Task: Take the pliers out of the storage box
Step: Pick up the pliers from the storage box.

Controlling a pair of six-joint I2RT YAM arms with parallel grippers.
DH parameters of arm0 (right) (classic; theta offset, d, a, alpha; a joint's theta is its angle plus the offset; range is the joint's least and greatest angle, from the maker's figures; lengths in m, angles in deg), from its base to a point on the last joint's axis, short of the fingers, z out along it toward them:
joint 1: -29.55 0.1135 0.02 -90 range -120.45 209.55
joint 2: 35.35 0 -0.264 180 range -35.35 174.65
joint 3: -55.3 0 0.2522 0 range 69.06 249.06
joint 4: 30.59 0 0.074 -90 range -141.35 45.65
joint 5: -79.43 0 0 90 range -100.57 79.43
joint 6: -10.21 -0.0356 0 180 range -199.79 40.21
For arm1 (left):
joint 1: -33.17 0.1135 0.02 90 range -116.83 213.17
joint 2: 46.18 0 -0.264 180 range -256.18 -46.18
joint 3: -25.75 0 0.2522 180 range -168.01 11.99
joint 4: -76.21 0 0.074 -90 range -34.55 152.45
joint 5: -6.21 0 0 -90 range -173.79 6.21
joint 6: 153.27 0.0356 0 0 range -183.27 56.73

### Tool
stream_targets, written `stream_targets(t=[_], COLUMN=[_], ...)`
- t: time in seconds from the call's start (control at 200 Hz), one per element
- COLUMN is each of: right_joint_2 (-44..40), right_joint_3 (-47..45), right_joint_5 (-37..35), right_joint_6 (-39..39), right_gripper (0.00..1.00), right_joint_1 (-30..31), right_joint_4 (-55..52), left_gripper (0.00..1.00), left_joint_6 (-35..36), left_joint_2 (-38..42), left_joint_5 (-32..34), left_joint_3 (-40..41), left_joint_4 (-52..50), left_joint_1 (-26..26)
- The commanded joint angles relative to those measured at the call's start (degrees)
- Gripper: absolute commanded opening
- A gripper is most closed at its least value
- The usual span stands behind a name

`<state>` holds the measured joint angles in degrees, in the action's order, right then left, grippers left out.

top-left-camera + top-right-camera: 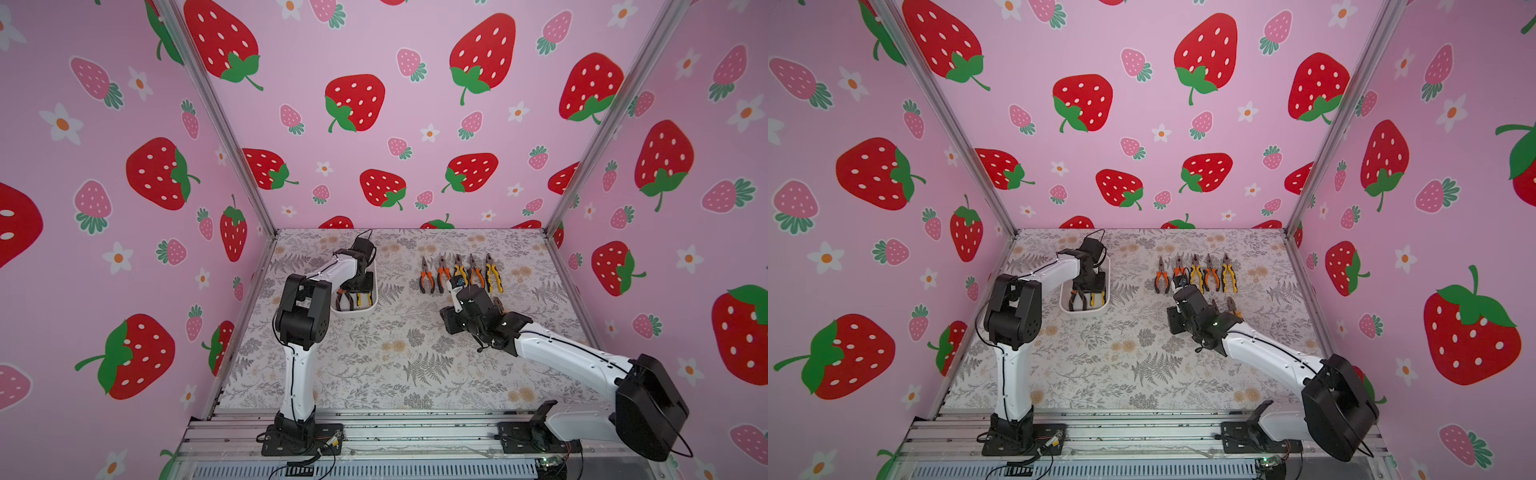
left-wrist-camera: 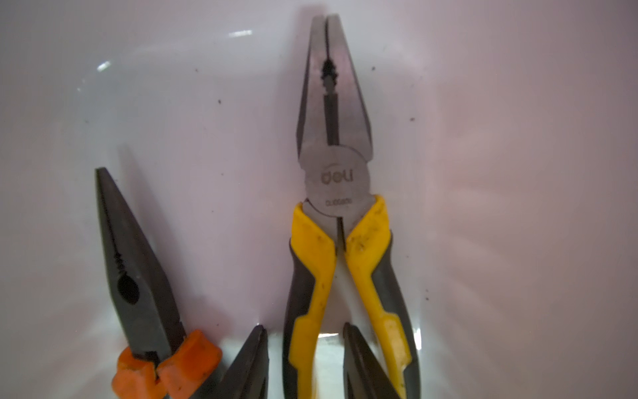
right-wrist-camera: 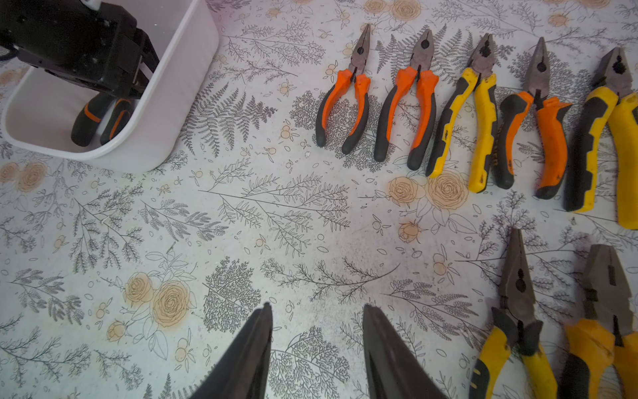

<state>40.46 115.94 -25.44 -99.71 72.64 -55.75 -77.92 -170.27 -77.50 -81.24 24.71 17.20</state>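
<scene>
The white storage box (image 1: pixel 354 316) stands at the left of the table. My left gripper (image 2: pixel 303 330) reaches down into it and is open. Its fingertips straddle one handle of the yellow-and-black pliers (image 2: pixel 336 179), with a sliver of white floor showing on each side of that handle. Orange-handled needle-nosed pliers (image 2: pixel 134 276) lie beside them in the box. Several more pliers (image 1: pixel 459 274) lie in a row on the table. My right gripper (image 3: pixel 317 306) hovers open over bare tablecloth, nothing between its fingers.
Two yellow-handled pliers (image 3: pixel 518 311) (image 3: pixel 607 304) lie in front of the row, close beside my right gripper. The right arm (image 1: pixel 561 353) stretches in from the front right. Pink strawberry walls enclose the table on three sides, and floral cloth lies between box and row.
</scene>
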Motion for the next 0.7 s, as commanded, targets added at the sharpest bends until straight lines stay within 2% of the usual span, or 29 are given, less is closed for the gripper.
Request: stream_targets(t=[0.0,0.15,0.32,0.695], right_joint_2=[0.54,0.92,0.96,1.38], right_joint_3=[2.02,2.35,2.35,2.7], right_joint_5=[-0.49,-0.31,-0.32,-0.02], right_joint_6=[-0.03,0.05,0.06,0.24], right_gripper=[0.48,0.48,0.48,0.48], right_joint_1=[0.25,0.26,0.24,0.27], right_joint_4=[-0.73,-0.99,-0.99,-1.17], left_gripper=[0.32,0.0,0.0,0.0], left_joint_6=[0.07,-0.36,-0.93,1.47], left_joint_2=[-0.47,0.46,3.23,13.1], left_joint_5=[0.87,-0.3,0.15,2.32], left_joint_3=[2.58,5.29,5.35,-0.92], left_joint_4=[-0.97,0.58,0.27,-6.35], left_joint_1=[0.17,0.23,0.15,-0.21])
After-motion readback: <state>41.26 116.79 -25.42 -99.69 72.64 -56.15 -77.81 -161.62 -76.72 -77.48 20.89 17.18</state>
